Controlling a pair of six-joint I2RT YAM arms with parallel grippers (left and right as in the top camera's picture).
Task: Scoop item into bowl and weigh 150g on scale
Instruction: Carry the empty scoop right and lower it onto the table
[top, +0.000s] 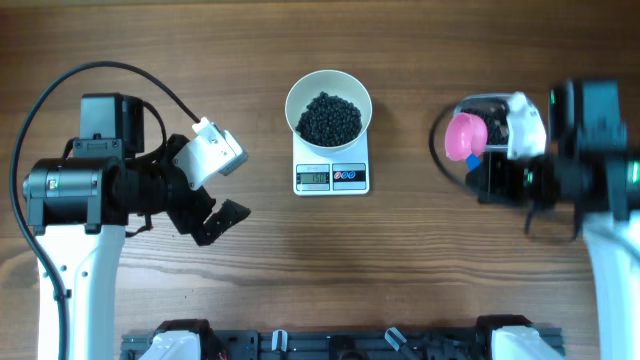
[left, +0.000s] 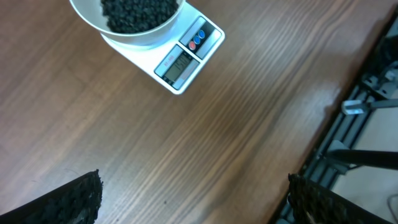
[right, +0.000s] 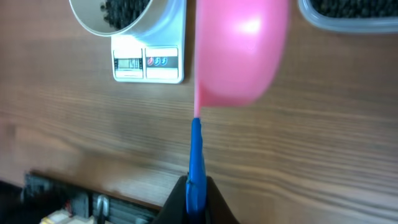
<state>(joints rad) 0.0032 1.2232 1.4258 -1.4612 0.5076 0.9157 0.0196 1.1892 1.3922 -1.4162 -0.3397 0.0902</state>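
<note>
The left pincer (top: 228, 180) stands wide open with nothing between its two fingers, hovering over bare counter (top: 330, 270) at about 9 o'clock in the overhead view. In the left wrist view, its dark fingertips (left: 81, 199) show at the lower corners with only wood grain between them.

The right pincer (top: 478, 165), at about 3 o'clock in the overhead view, is clamped shut on the blue handle (right: 195, 162) of a pink scoop (top: 465, 137). In the right wrist view, the handle runs straight up from the closed fingers to the scoop's pink cup (right: 239, 50), which hangs above the wood.

A clear plastic tub (right: 348, 15) sits at 1 o'clock from the scoop in that view. It holds dark beans and lies partly under the right arm when seen from overhead.

The white bowl (top: 300, 95) rests on the white scale (top: 331, 177) at about 12 o'clock from the counter's centre, midway between the two arms and well apart from both pincers. A heap of black beans (top: 330, 118) fills the bowl's middle.

The scale's grey display (left: 180, 62) and its red and blue buttons (left: 198, 37) run along the edge at 6 o'clock from the bowl. The display is lit, and its digits read about 150.
</note>
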